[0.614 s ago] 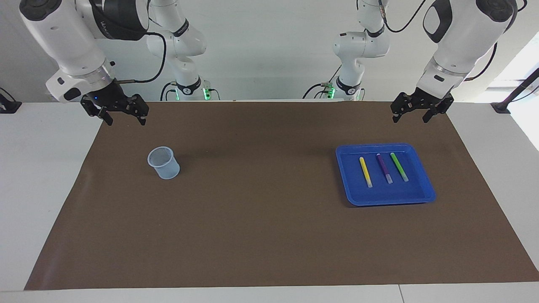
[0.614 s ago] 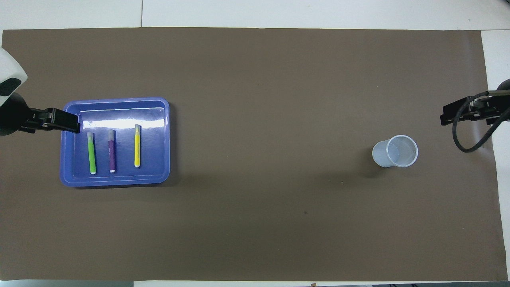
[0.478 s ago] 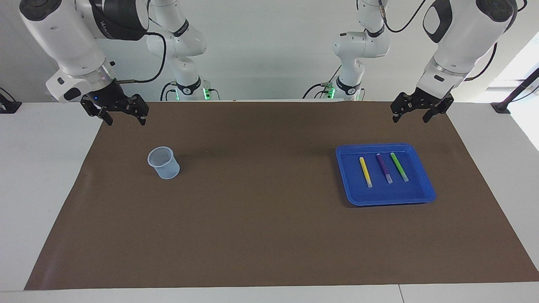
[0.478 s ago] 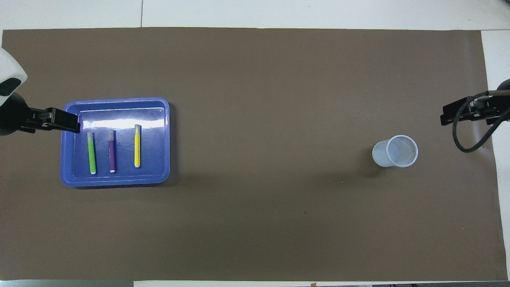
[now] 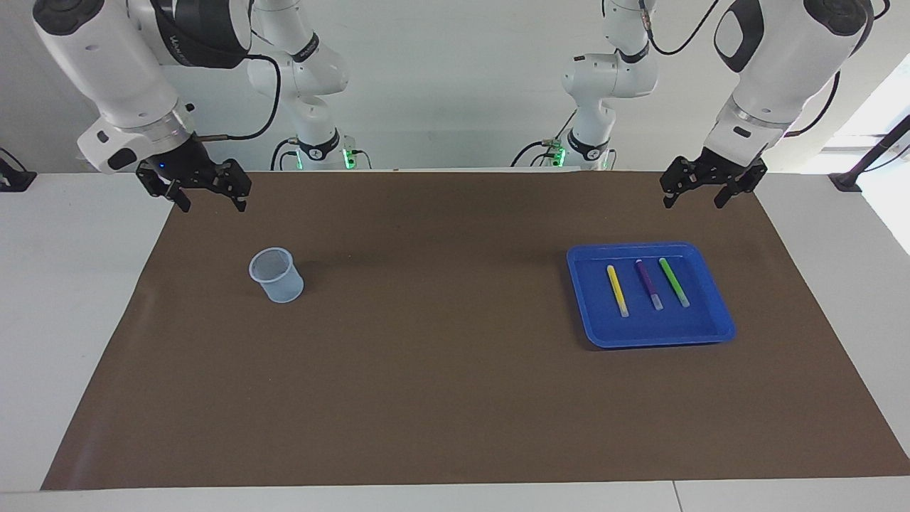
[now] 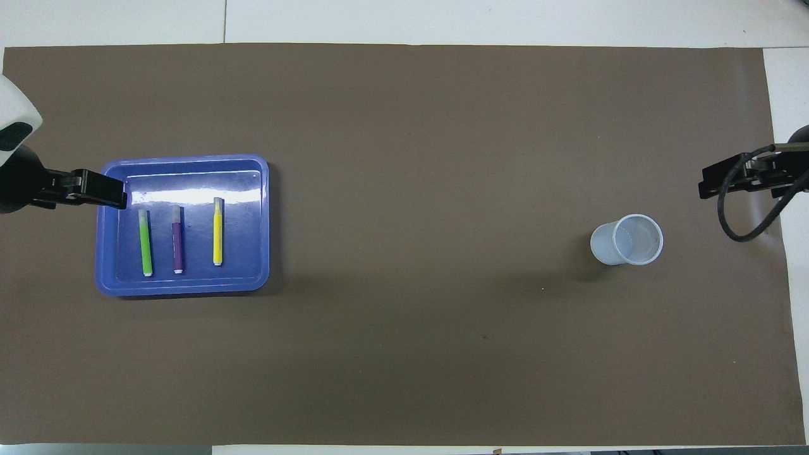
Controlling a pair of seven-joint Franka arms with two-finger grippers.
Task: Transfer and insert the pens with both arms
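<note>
Facing view first, and all eyes on the three short slim marker pens: the yellow marker pen [image 5: 617, 290], the purple marker pen [image 5: 648, 284] and the bright green marker pen [image 5: 673, 281] lie side by side, apart from one another, flat in the shallow blue plastic tray [image 5: 716, 330] toward the left arm's end of the table. Each pen runs roughly lengthwise away from the robots, pale translucent cap end pointing farther from them (the overhead shot confirms the same neat row, green pen [image 6: 146, 242], purple pen [image 6: 177, 239], yellow pen [image 6: 217, 231], none touching). The tray [image 6: 107, 285] sits on the wide brown paper mat [image 5: 441, 398] that covers most of the white table [image 5: 43, 299]. High above the tray's area hangs the left gripper [image 5: 692, 198], fingers spread wide and holding nothing, well clear of the pens. Over toward the right arm's end stands a small translucent pale blue plastic cup [image 5: 276, 274], upright, mouth open, well apart from the tray. The right gripper [image 5: 211, 201] hovers high above the mat, about midway front to back at that end, its fingers likewise wide apart and empty. From overhead the cup [image 6: 627, 239] shows an empty inside. The white lower parts of the same two arms, with green lights [image 5: 323, 153], stand at the back.
</note>
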